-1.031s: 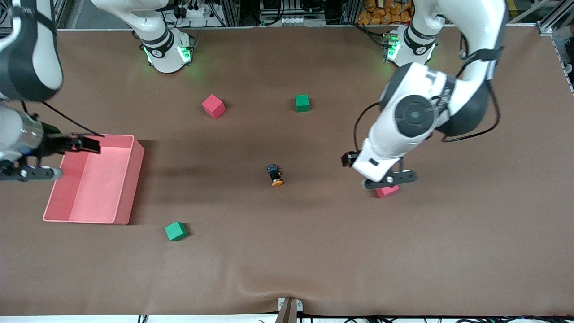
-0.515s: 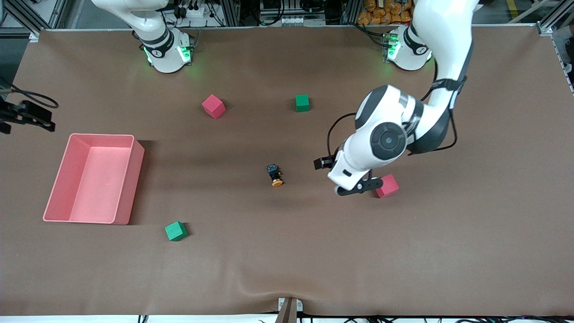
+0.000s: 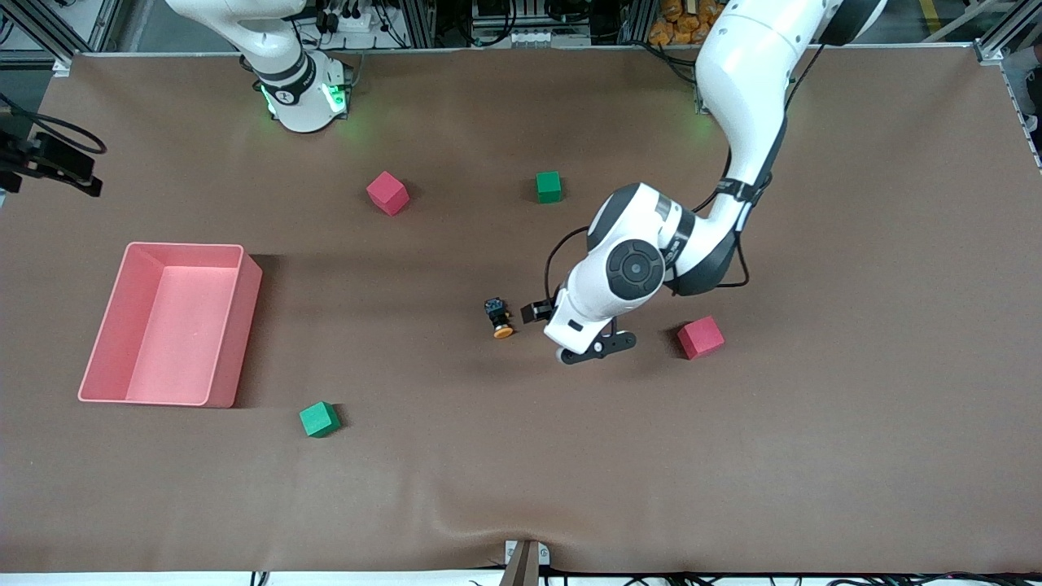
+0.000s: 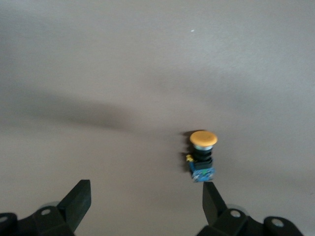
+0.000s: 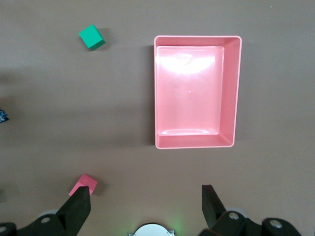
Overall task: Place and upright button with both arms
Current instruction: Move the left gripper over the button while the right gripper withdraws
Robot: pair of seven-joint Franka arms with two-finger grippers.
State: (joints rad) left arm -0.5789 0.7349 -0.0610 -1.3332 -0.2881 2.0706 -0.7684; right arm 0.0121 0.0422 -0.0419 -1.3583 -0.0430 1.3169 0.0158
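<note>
The button [image 3: 498,317] lies on its side on the brown table, its orange cap [image 3: 503,331] pointing toward the front camera. In the left wrist view the button [image 4: 202,156] sits just off one fingertip [image 4: 210,194], outside the gap. My left gripper [image 4: 146,196] is open and empty, well above the table near the button, toward the left arm's end; its hand [image 3: 588,321] hides the fingers in the front view. My right gripper [image 5: 145,201] is open and empty, high over the right arm's end of the table, looking down on the pink bin [image 5: 236,88].
A pink bin [image 3: 244,325] stands toward the right arm's end. A red cube [image 3: 701,337] lies beside the left hand, and another red cube [image 3: 387,193] and a green cube [image 3: 549,186] lie nearer the bases. A second green cube [image 3: 319,419] lies nearer the front camera.
The left arm has swept from over the red cube to right beside the button, uncovering the cube. The right arm has pulled away from over the bin to the view's edge.
</note>
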